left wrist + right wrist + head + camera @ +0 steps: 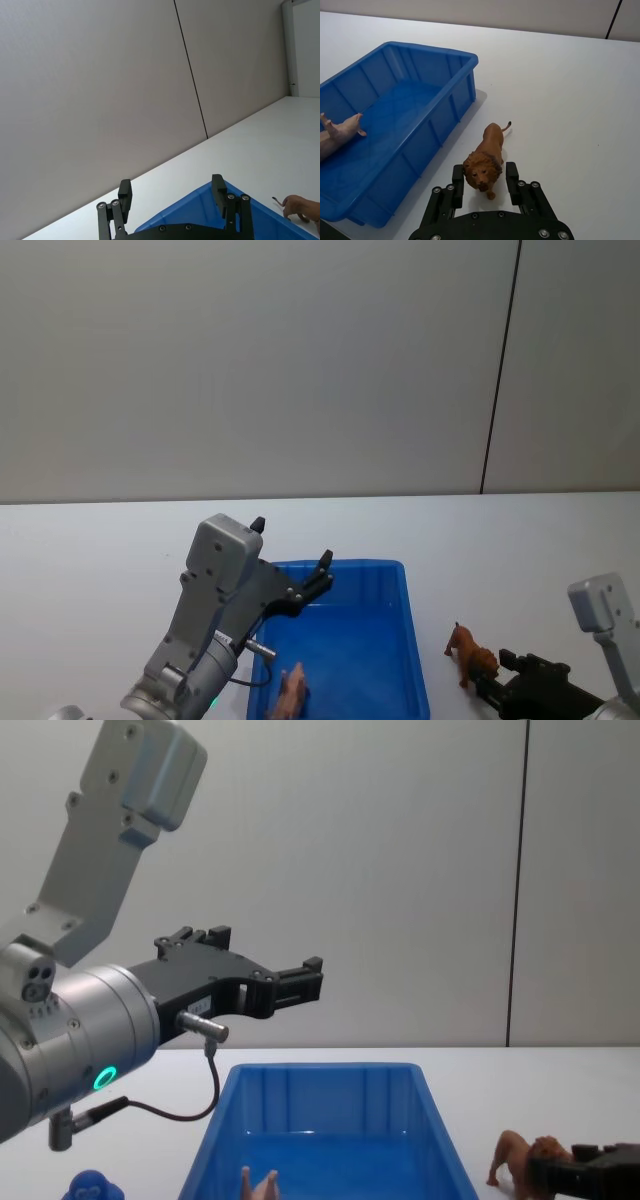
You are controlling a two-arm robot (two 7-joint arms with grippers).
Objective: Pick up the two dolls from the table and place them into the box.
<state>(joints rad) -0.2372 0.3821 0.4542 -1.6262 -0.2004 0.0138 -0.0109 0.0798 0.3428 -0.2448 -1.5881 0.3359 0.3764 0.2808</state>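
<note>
Right hand (483,174) sits low on the white tabletop (560,100), right at the lion's face. Its two fingers are spread apart, one on each side of the lion's (487,150) head. They are not squeezing yet. I think they are wide like this so the shaggy head can fit in between before they shut.

The lion stands on its four feet on the tabletop, just beside the blue box (462,95), on the robot's right side of it. It is outside the box, so this doll is not done.

The pink pig (337,131) lies on its side down inside the box with its legs sticking out. That doll looks done.

Left hand (171,186) hangs up in the air above the box. Its fingers are apart and it holds nothing. I think it is up high so it does not get in the way of the other arm.

Next, the right hand likely needs to close on the lion, lift it over the blue wall and let go. The grip is only on the head, so the lion might tip or slip if the squeeze is not firm.
</note>
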